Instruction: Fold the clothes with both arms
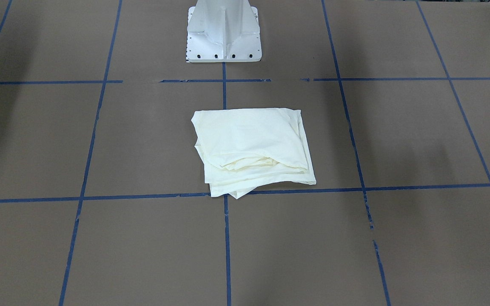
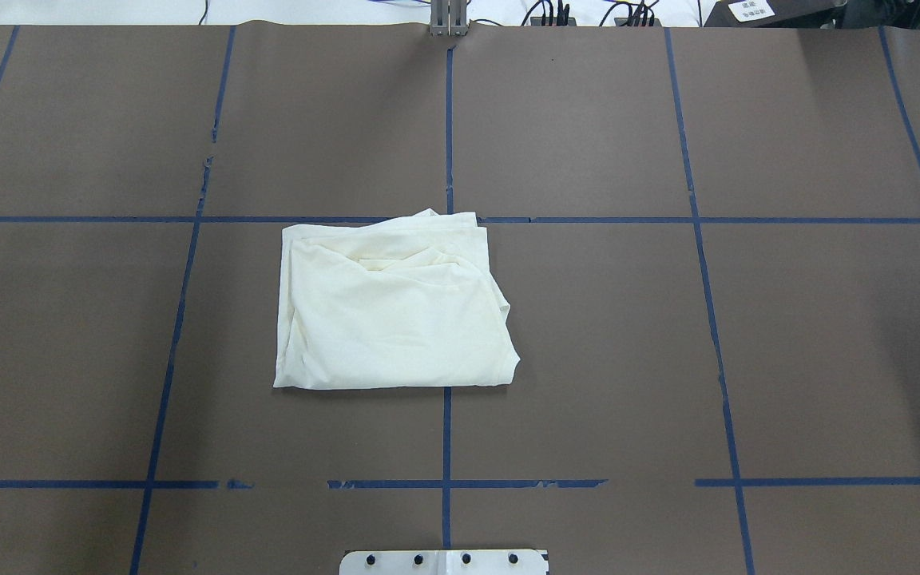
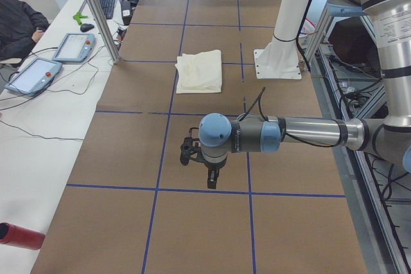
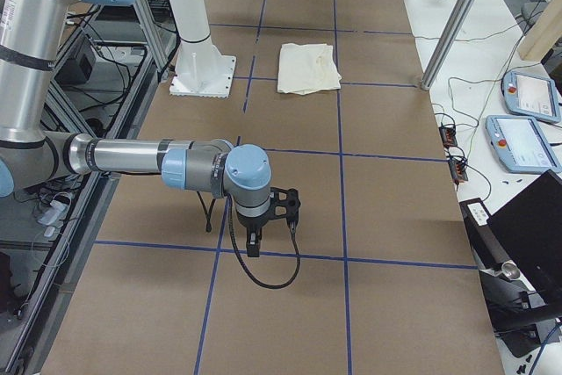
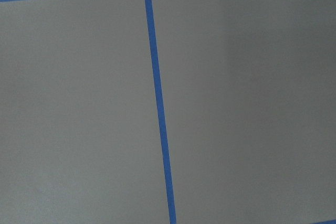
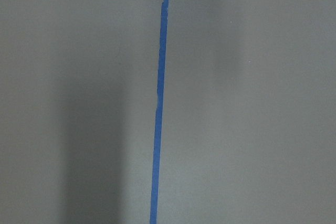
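Folded cream T-shirt (image 2: 392,319), edges stacked, well apart from left gripper (image 3: 202,158) and right gripper (image 4: 268,217). Both above blue-taped brown table paper (image 2: 588,359). Clenched or released: cannot tell.

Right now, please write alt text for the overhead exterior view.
A folded cream shirt lies on a brown table with blue tape lines. A white base plate shows at the bottom edge; no arm is visible.
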`<state>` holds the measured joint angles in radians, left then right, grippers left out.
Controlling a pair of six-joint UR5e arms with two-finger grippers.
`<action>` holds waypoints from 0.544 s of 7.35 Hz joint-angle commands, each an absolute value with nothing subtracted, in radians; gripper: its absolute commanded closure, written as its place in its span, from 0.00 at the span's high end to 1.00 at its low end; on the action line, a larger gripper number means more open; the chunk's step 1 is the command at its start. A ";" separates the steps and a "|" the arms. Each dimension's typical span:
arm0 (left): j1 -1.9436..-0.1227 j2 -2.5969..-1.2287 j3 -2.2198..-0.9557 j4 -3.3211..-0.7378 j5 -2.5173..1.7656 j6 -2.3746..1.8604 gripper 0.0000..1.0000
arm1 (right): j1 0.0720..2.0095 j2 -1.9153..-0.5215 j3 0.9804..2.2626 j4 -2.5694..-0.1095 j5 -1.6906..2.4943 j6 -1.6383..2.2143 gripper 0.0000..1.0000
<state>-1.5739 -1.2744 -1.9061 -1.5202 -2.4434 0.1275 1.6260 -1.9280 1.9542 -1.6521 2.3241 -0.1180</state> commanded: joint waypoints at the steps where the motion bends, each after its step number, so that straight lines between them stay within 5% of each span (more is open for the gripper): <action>1: -1.574 -1.273 -1.907 -1.520 -2.439 0.127 1.00 | 1.628 -1.933 1.954 -1.651 2.324 -0.118 1.00; 4: -1.574 -1.273 -1.907 -1.520 -2.431 0.126 1.00 | 1.628 -1.945 1.950 -1.651 2.322 -0.117 1.00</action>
<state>-1.5739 -1.2733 -1.9067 -1.5202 -2.4335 0.1260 1.6274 -1.9402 1.9535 -1.6496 2.3247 -0.1172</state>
